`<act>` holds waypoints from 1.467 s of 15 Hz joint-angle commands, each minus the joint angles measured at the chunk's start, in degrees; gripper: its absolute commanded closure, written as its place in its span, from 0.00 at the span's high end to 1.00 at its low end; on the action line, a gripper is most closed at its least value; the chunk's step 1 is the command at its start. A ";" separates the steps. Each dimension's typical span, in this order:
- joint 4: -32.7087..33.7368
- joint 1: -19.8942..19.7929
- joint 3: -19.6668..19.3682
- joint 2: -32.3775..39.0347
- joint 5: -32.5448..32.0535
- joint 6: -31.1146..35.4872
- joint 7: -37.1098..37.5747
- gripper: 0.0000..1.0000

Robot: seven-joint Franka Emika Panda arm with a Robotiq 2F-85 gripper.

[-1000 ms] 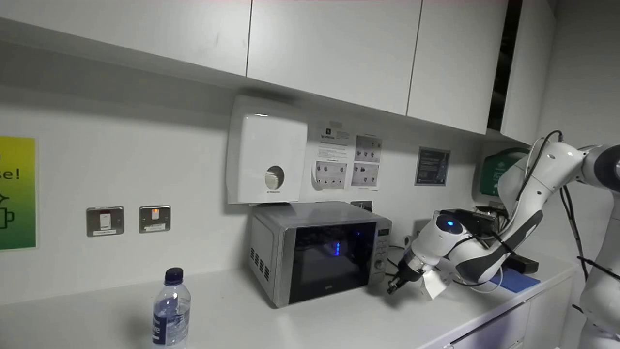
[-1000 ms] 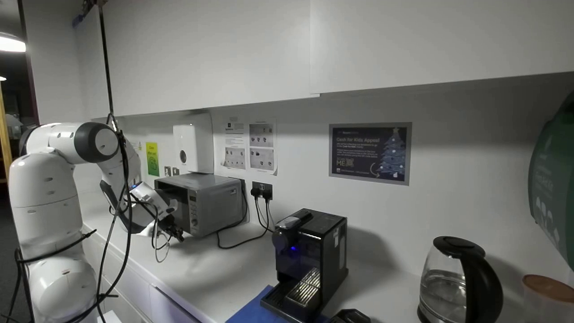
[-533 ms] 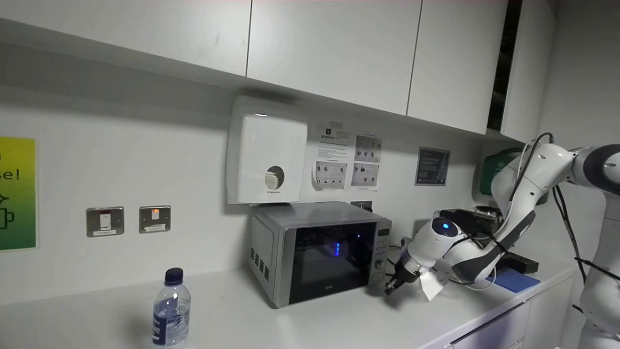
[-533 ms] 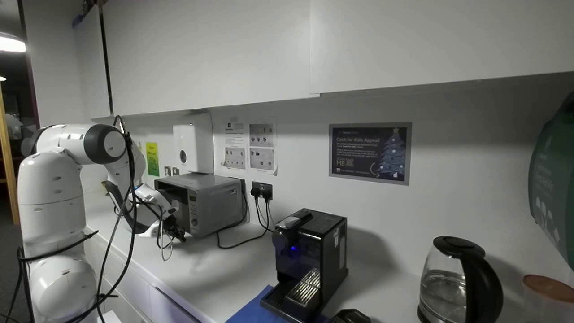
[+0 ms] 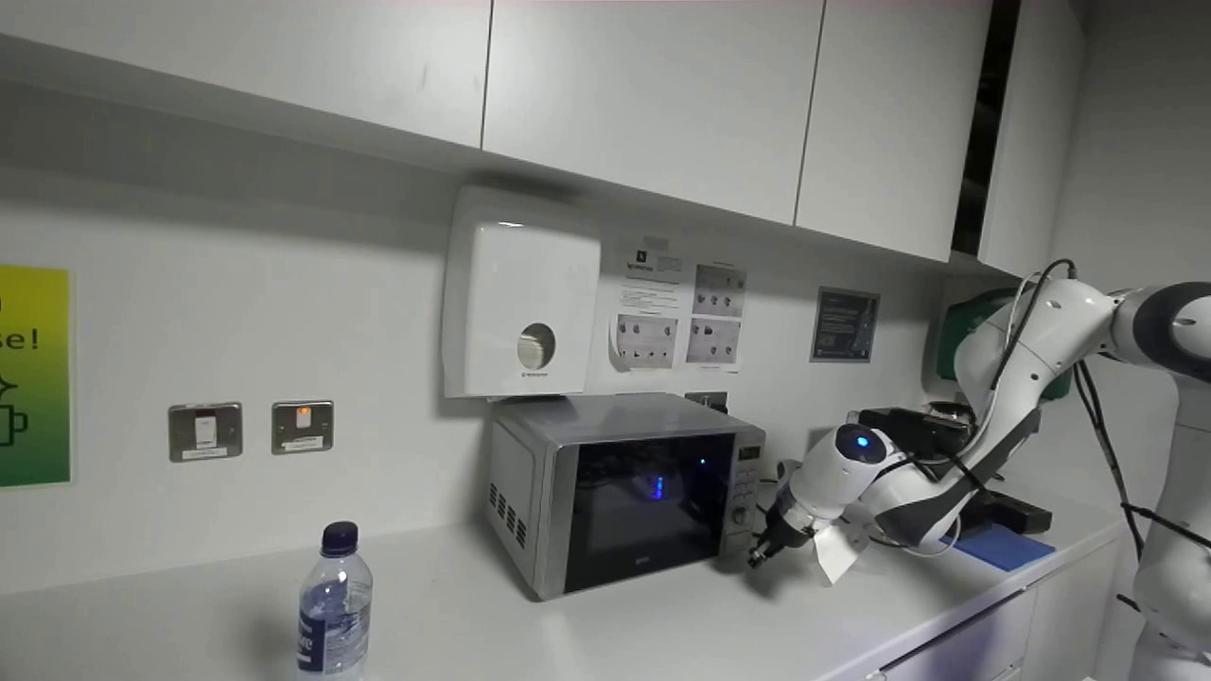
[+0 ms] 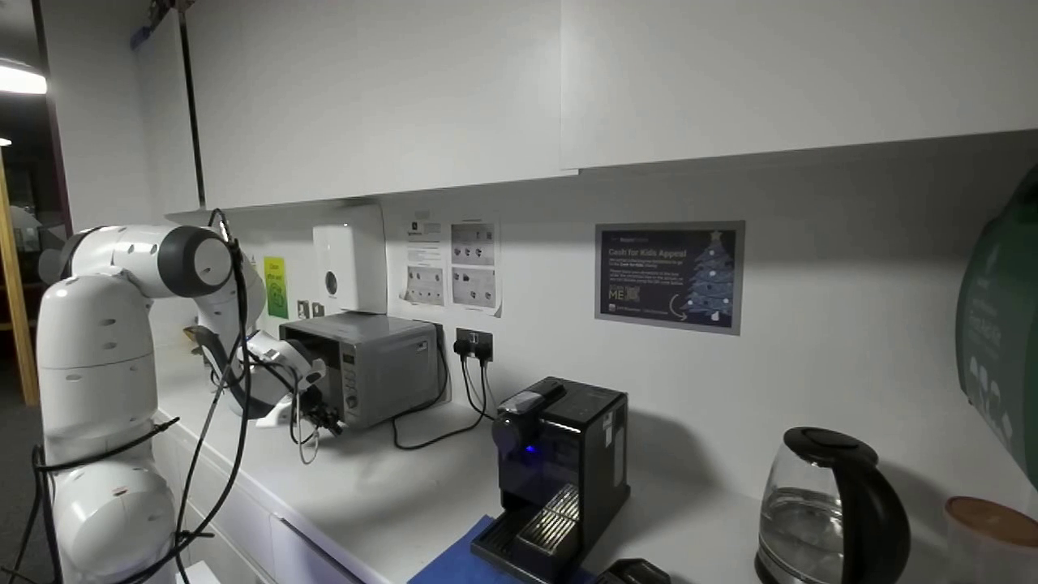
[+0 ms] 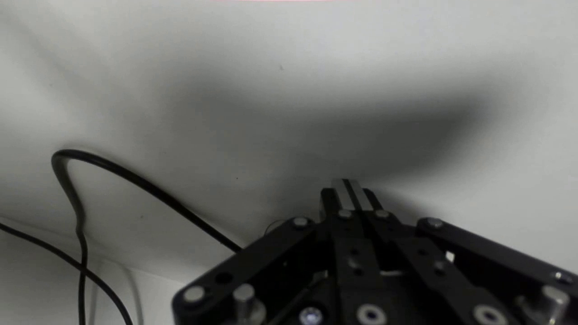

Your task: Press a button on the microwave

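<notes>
the microwave stands on the counter in an exterior view, control strip at its right. your gripper, fingers pressed together on nothing, hangs low near the strip's bottom end. this looks like the approach step; next you likely need to raise the fingers and aim at a button.

A white counter carries the microwave, bottle, kettle, blue mat and, apparently, a tub.
</notes>
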 commanded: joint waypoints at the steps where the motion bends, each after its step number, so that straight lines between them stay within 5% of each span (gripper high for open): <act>1: 1.88 0.56 0.19 0.67 -3.49 -2.05 2.21 0.00; 22: 6.81 1.94 -0.08 5.55 -12.99 -8.44 2.17 0.00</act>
